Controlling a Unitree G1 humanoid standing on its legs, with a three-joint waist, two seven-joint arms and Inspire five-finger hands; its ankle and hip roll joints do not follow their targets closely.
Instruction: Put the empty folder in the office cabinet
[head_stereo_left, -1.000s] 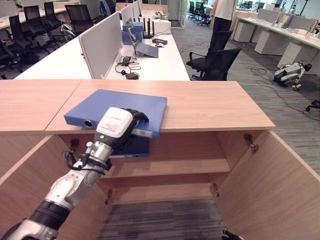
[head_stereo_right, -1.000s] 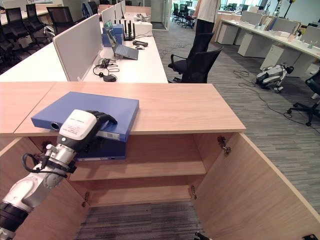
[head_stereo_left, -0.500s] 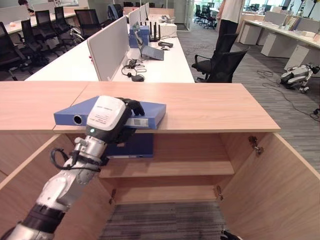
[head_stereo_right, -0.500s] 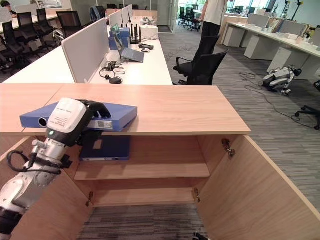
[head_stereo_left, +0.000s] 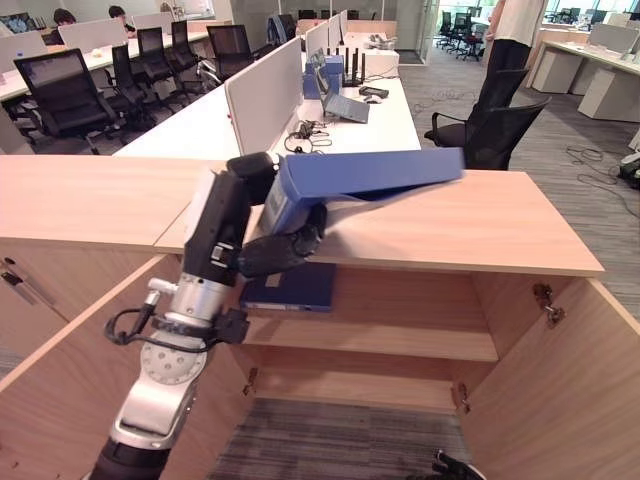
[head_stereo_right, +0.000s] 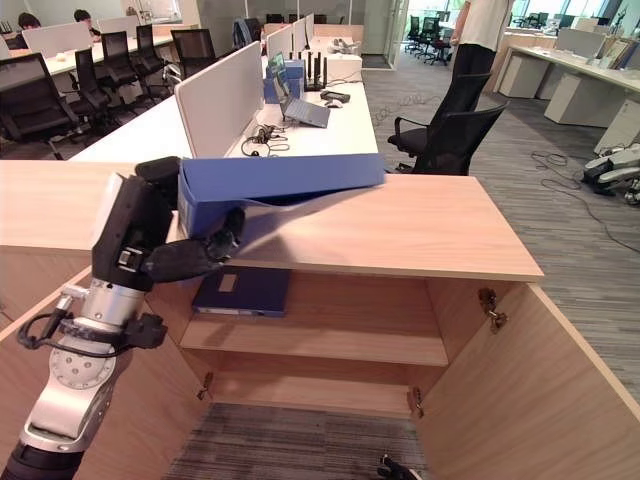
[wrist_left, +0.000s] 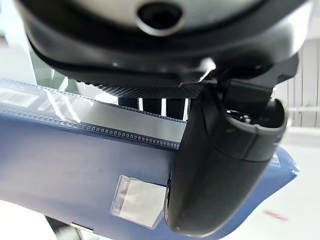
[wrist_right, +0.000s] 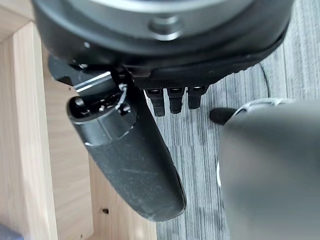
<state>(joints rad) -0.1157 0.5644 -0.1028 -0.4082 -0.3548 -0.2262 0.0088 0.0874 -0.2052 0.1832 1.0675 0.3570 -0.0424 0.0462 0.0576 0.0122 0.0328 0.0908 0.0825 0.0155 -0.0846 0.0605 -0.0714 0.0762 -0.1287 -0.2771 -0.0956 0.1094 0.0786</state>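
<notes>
Left robot hand (head_stereo_left: 262, 240) clenched on the blue folder (head_stereo_left: 360, 178) at one end, lifted clear above the cabinet top (head_stereo_left: 470, 225). Long overhang: I judge it may twist loose, or clip the edge going down to the shelf (head_stereo_left: 380, 338).

Blue rectangular cardboard folder (head_stereo_left: 360, 176); light wooden office cabinet (head_stereo_left: 480, 225); grey striped carpet floor (head_stereo_left: 340, 445); dark left hand (head_stereo_left: 275, 250).

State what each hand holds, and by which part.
The left hand grips the blue folder at its spine end, lifted off the cabinet top. The right hand holds nothing.
</notes>
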